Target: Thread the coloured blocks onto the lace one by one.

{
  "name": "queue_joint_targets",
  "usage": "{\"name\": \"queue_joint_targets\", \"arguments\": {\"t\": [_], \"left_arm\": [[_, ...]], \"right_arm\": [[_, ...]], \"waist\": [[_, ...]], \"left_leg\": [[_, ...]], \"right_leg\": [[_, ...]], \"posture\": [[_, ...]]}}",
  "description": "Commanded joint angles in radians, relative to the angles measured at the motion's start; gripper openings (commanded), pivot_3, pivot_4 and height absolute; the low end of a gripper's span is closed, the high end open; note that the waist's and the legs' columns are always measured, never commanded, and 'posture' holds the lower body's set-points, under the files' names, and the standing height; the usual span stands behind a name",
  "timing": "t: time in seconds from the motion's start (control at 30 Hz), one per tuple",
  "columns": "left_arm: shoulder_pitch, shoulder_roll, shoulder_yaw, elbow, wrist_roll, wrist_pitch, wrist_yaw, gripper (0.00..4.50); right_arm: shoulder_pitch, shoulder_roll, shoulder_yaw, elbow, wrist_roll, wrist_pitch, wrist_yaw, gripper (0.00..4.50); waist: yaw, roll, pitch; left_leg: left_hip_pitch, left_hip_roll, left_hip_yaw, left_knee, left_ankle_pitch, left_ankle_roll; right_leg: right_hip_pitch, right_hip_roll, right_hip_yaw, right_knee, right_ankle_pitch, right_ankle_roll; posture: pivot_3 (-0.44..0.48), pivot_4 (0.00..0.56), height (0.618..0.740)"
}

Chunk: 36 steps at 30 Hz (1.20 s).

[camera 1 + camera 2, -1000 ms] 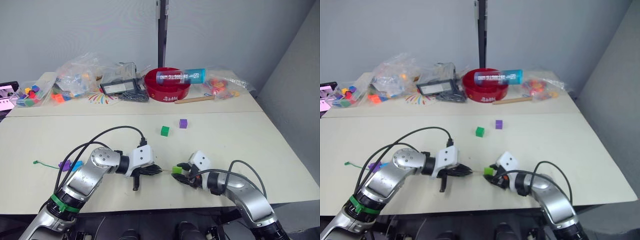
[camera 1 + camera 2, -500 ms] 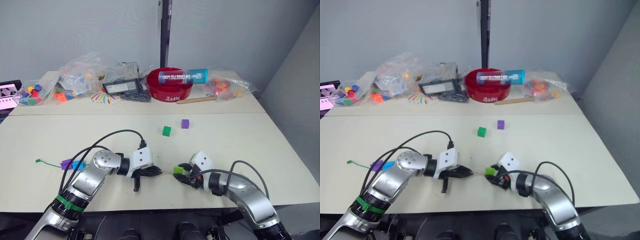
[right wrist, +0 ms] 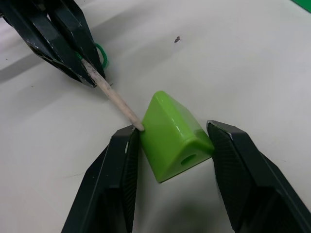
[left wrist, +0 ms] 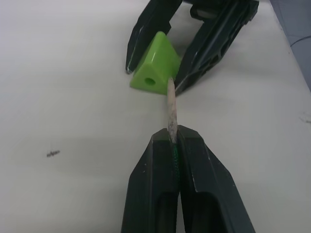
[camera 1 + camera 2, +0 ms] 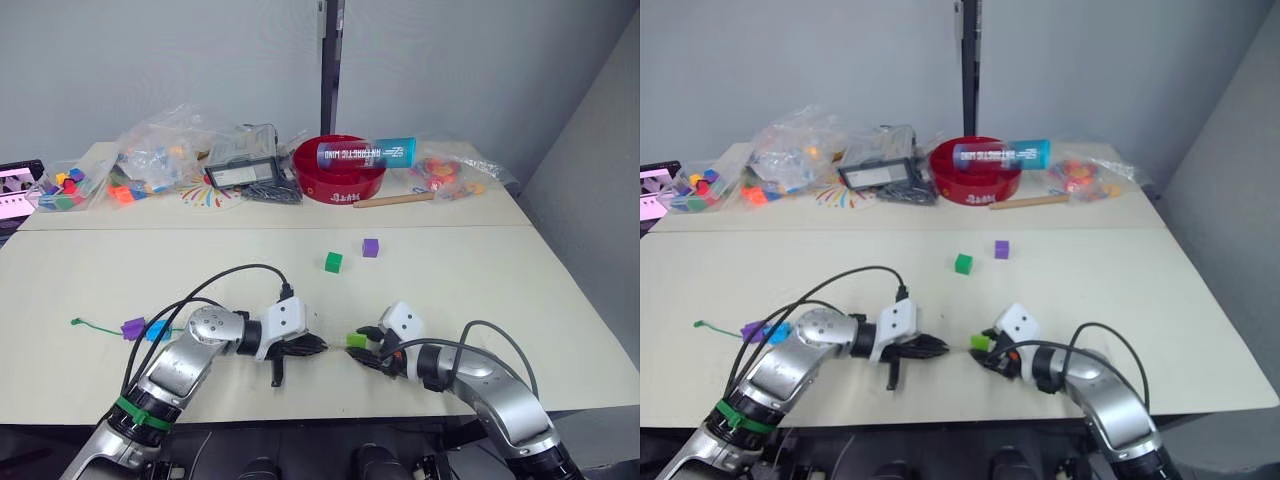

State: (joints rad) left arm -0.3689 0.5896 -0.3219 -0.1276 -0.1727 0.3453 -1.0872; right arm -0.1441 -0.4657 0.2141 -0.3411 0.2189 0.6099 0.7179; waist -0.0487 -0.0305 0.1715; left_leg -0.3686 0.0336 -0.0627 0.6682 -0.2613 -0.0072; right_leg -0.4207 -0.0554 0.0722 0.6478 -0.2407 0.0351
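My left gripper (image 4: 174, 136) is shut on the lace, whose pale stiff tip (image 4: 171, 102) sticks out ahead of its fingers. The tip touches a light green block (image 3: 172, 136) on its face just beside the hole. My right gripper (image 3: 171, 128) is shut on that block and holds it low over the table near the front edge (image 5: 355, 340). At the left, a purple block (image 5: 132, 328) and a blue block (image 5: 156, 331) sit on the green lace (image 5: 85, 323). A dark green block (image 5: 332, 262) and another purple block (image 5: 370, 247) lie loose mid-table.
Along the back of the table stand a red bowl (image 5: 338, 168) with a blue tube (image 5: 365, 153) across it, clear bags of pieces (image 5: 150, 150), a black device (image 5: 240, 172) and a wooden stick (image 5: 390, 200). Black cables loop over my arms.
My left gripper has lowered slightly, with the lace tip still at the light green block. The right gripper has stayed in place, and the camera has shifted slightly.
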Motion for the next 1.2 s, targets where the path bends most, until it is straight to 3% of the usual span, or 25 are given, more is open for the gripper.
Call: {"name": "queue_joint_targets", "arguments": {"t": [0.03, 0.63, 0.93, 1.2], "left_arm": [[0.005, 0.008, 0.037, -0.035, -0.010, -0.005, 0.018, 0.00], [-0.025, -0.043, 0.036, -0.032, -0.018, 0.029, 0.053, 0.00], [-0.059, -0.063, -0.016, -0.032, -0.010, 0.043, 0.035, 0.00], [-0.060, -0.011, 0.012, -0.047, -0.017, 0.060, 0.029, 0.00]], "right_arm": [[0.010, -0.007, 0.029, 0.017, 0.005, 0.024, 0.009, 1.72], [0.014, -0.009, 0.036, 0.008, 0.007, 0.037, 0.010, 1.72], [0.008, -0.005, 0.041, -0.001, 0.011, 0.046, 0.010, 1.72], [0.004, -0.004, 0.036, 0.008, 0.007, 0.045, 0.003, 1.72]], "waist": [[0.000, 0.000, 0.000], [0.000, 0.000, 0.000], [0.001, 0.000, 0.000], [-0.002, 0.000, 0.000]], "left_leg": [[0.000, 0.000, 0.000, 0.000, 0.000, 0.000], [0.000, 0.000, 0.000, 0.000, 0.000, 0.000], [0.000, 0.000, 0.000, 0.000, 0.000, 0.000], [0.000, 0.000, 0.000, 0.000, 0.000, 0.000]], "right_leg": [[0.000, 0.000, 0.000, 0.000, 0.000, 0.000], [0.000, 0.000, 0.000, 0.000, 0.000, 0.000], [0.000, 0.000, 0.000, 0.000, 0.000, 0.000], [0.000, 0.000, 0.000, 0.000, 0.000, 0.000]], "posture": [[0.000, 0.150, 0.731], [0.000, 0.150, 0.731], [0.000, 0.150, 0.731], [0.000, 0.150, 0.731]]}}
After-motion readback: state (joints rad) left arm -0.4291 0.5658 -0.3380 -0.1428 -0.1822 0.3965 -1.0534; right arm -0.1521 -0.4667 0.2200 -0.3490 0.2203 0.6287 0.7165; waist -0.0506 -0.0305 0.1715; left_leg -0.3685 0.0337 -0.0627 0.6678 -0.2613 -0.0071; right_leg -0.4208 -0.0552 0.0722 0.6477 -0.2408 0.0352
